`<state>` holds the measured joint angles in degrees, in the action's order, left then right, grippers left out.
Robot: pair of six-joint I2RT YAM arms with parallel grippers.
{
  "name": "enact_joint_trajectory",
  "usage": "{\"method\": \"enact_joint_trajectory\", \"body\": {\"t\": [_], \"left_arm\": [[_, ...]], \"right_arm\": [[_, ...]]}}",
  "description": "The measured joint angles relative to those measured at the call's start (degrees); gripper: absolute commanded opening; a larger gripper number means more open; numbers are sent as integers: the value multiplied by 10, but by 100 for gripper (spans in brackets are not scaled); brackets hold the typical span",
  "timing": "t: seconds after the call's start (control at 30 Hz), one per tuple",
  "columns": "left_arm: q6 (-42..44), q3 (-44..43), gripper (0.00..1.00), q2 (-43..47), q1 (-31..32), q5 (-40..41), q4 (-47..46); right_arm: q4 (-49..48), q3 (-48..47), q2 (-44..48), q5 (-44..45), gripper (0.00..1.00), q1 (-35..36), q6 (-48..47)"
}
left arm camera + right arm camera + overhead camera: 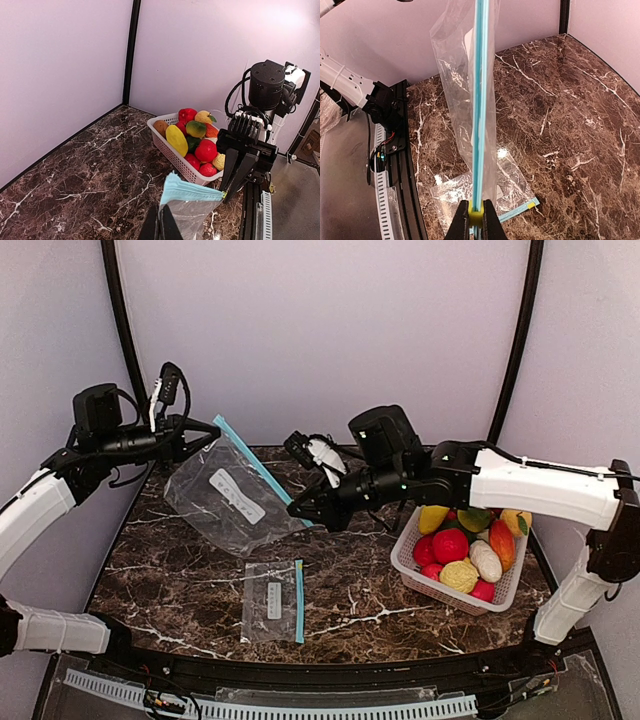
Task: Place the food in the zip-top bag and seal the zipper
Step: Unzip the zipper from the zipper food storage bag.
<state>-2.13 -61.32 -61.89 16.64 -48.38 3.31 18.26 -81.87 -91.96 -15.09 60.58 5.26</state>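
left hand and right hand pinch opposite ends of the bag by its stiffer blue zip (the film looks limp, slippery); food, likely light and hard, sits in the basket

The big bag is held by its blue zip edge, with the left hand pinching the far end and the right hand pinching the near end. A small bag lies flat on the tabletop just in front of it. To its right sits the food — piled in a white basket.
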Motion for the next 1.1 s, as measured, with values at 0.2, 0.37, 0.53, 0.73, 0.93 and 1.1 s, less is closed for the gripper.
{"method": "enact_joint_trajectory", "body": {"t": [0.2,0.37,0.53,0.73,0.93,1.1], "left_arm": [[0,0,1,3,-10,0,0],[0,0,1,10,-20,0,0],[0,0,1,14,-27,0,0],[0,4,1,17,-33,1,0],[-8,12,1,17,-35,-8,-26],[-24,15,1,8,-36,-42,-63]], "right_arm": [[10,-5,-5,-10,0,0,0],[16,-9,-9,-18,0,0,0],[22,-12,-12,-22,0,0,0],[27,-12,-16,-28,0,0,0],[30,-12,-16,-31,38,0,1],[40,-2,-2,-21,67,0,5]]}}
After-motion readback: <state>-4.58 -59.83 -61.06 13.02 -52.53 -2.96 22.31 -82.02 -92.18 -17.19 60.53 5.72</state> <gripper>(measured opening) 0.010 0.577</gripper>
